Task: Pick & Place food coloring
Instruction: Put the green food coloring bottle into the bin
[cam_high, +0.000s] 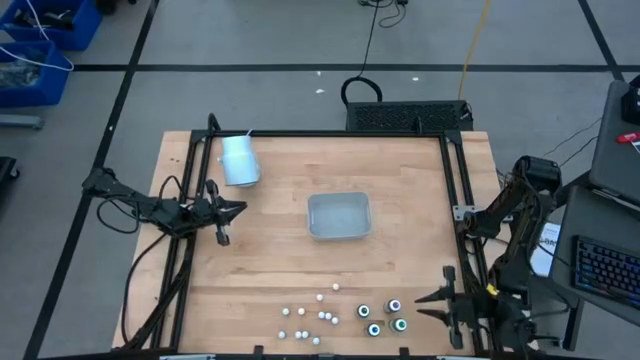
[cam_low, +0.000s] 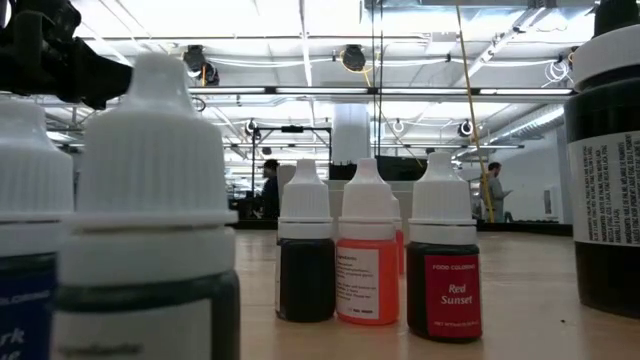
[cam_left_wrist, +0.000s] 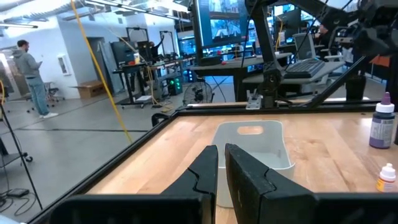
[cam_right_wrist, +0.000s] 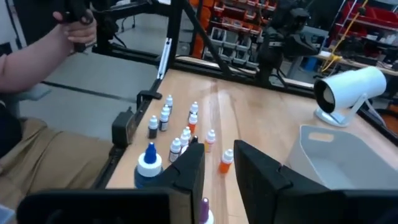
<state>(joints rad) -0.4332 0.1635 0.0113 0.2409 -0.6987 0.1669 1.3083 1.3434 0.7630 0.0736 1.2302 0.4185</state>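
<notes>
While the right gripper (cam_high: 447, 303) hangs near the table's front right corner, its two fingers (cam_right_wrist: 186, 177) stand a little apart with nothing between them. Just beside it, toward the middle of the front edge, the food coloring (cam_high: 384, 317) stands on the wooden table (cam_high: 270, 250): four dark round bottles with white caps closest to the gripper, then a loose scatter of smaller whitish ones (cam_high: 306, 322) farther along. From table height, three small bottles show upright side by side: a dark one (cam_low: 305, 256), an orange one (cam_low: 367, 256) and a red one (cam_low: 444, 268). The grey bin (cam_high: 339, 216) sits mid-table, well apart from the bottles. The white lamp stands upright near the back left. The left gripper (cam_high: 222, 212) waits at the left side, its fingers (cam_left_wrist: 246, 174) nearly together and holding nothing. A person's hand (cam_right_wrist: 76, 23) shows beyond the table edge.
</notes>
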